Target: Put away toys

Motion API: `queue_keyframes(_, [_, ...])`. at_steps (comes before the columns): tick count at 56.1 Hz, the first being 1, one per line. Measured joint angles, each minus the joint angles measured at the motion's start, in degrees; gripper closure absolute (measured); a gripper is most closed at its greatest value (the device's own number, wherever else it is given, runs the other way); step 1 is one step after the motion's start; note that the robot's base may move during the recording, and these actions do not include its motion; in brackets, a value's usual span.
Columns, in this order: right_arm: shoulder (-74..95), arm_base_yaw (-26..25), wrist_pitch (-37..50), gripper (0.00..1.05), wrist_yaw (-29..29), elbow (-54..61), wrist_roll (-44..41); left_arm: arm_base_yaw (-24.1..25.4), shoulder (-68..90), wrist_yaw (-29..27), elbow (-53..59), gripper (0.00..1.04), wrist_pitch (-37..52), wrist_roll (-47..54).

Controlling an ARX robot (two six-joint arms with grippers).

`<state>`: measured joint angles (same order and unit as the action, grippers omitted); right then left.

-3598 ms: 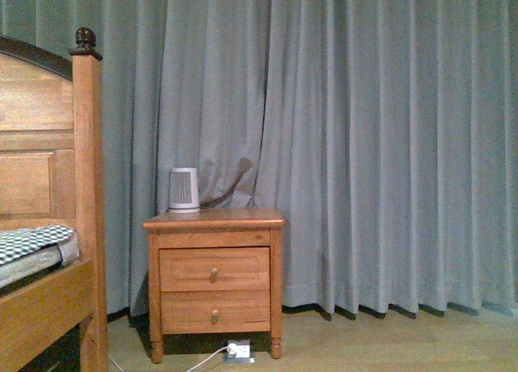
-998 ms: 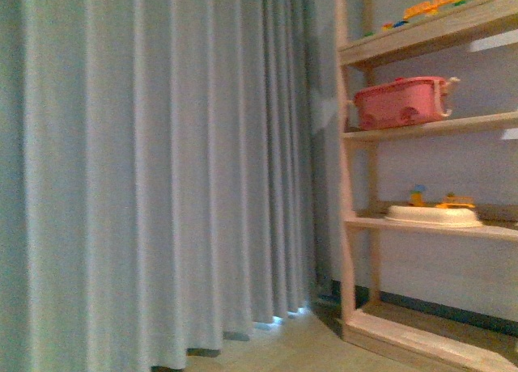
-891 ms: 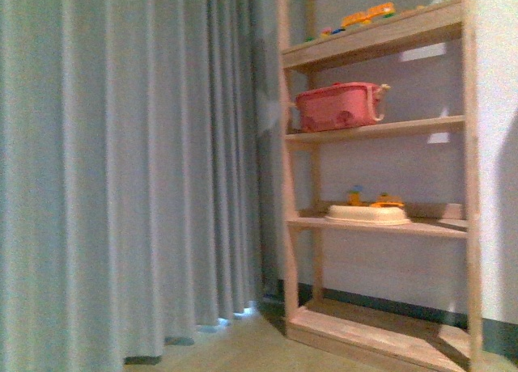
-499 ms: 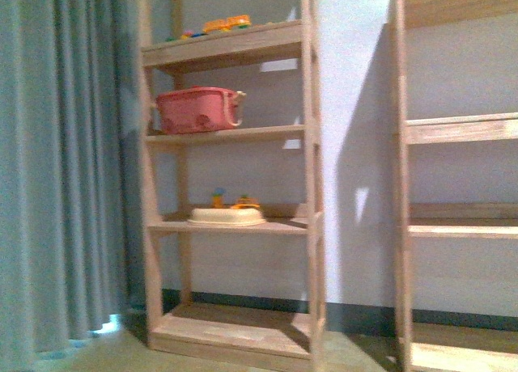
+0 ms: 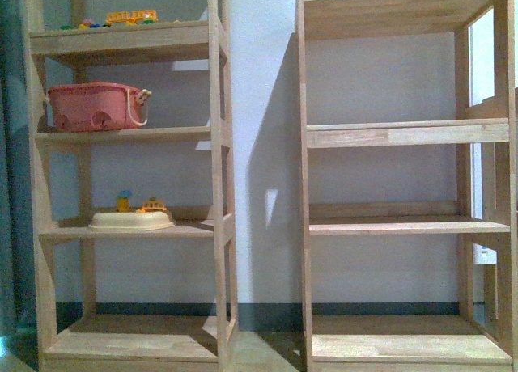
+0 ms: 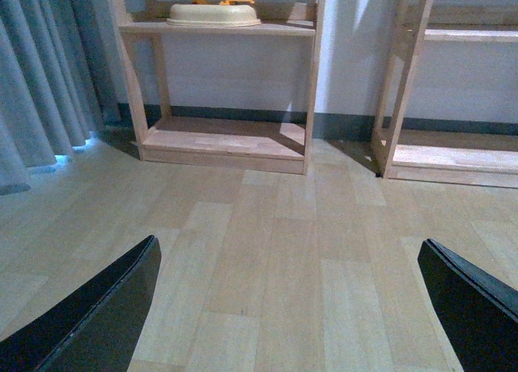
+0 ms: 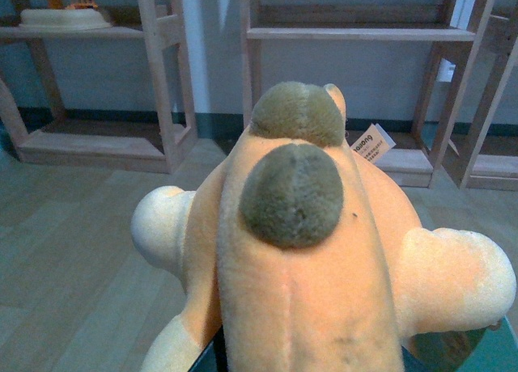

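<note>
- We face an open left shelving unit of pale wood (image 5: 218, 145) and a like right shelving unit (image 5: 396, 135), side by side against a whitish wall (image 5: 259, 81).
- Along its foot we see a dark skirting board (image 5: 267, 309).
- Below us lies a pale wood-plank floor (image 6: 275, 251), with a pleated grey-blue curtain (image 6: 40, 89) beside the left unit.

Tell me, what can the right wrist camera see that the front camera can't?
Only the right wrist view shows the orange plush toy, big and close to the camera, with a paper tag sticking out behind it. Only the front view shows the pink basket and the colourful little toys on the top shelf. Both views show the two wooden shelf units against the wall and the cream tray sitting on one shelf.
</note>
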<state>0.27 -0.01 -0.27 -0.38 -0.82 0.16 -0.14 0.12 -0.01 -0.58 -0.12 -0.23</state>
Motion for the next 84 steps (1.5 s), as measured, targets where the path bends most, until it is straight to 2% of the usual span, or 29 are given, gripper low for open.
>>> queue_keyframes(84, [0.1, 0.0, 0.0, 0.96, 0.3, 0.0, 0.0, 0.0, 0.0, 0.0, 0.0, 0.06, 0.0, 0.0])
